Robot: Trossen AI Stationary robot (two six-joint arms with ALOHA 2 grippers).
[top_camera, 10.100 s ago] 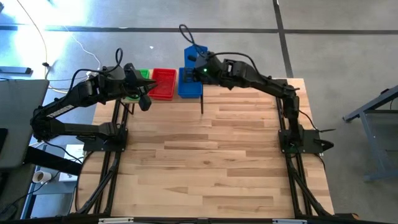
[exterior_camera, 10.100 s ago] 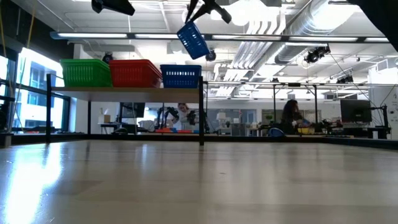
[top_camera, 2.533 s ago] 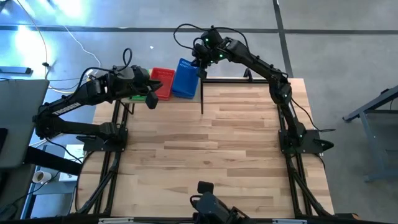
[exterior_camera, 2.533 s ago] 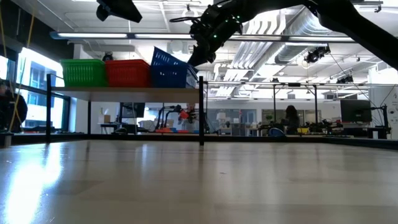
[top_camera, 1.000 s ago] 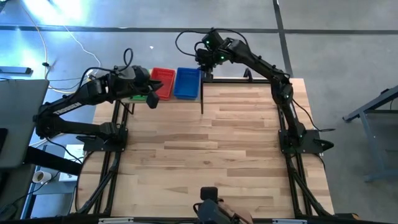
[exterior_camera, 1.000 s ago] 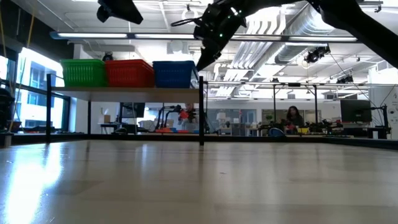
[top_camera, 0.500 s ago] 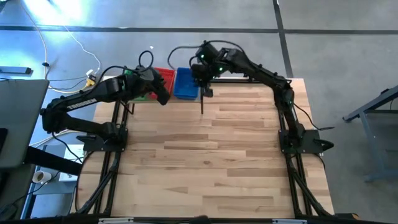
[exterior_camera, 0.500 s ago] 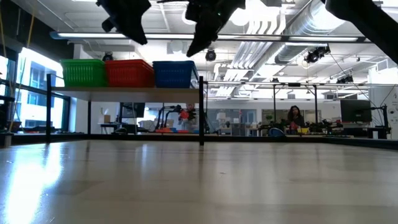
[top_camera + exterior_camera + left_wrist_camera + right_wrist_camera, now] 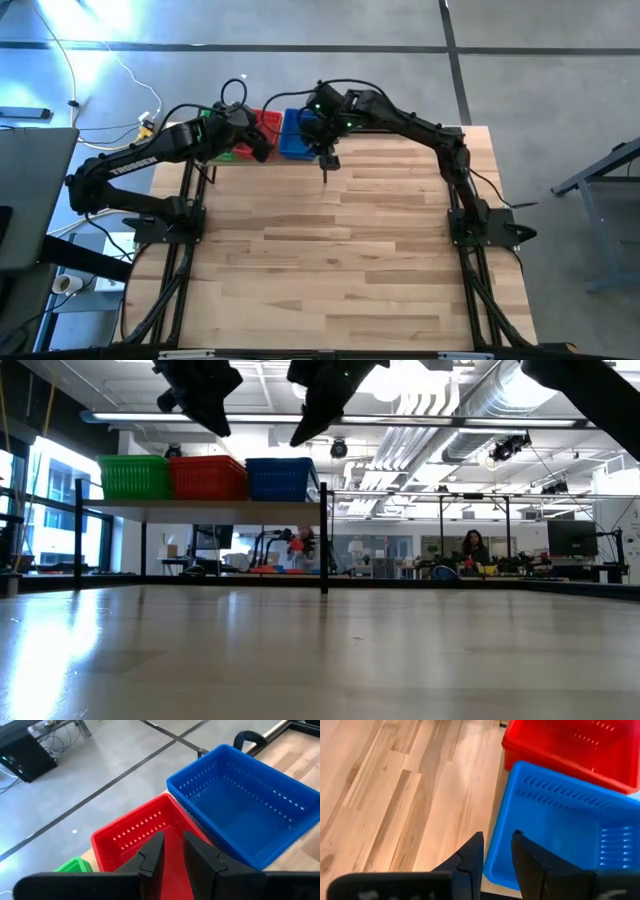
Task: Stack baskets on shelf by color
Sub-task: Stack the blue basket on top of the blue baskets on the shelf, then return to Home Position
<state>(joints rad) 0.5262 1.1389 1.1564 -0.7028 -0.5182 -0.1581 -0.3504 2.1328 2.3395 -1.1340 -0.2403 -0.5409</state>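
Four baskets sit on the shelf at the table's far left: green, red and two blue, one blue nested in the other. My left gripper hovers above the red basket, its fingers a narrow gap apart with nothing between them. My right gripper hangs above the near right corner of the blue baskets, also narrowly open and holding nothing. Both are clear of the baskets in the low view.
The shelf's black right post stands just below my right gripper. The wide wooden tabletop stretches toward the near edge. Beyond the table there is a workshop room with a person far off.
My right gripper has sunk to just above the near right corner of the blue baskets. My left gripper has gone right, over the red basket, sinking a little and tipping further down. The blue basket my right gripper held up now sits in the blue one on the shelf.
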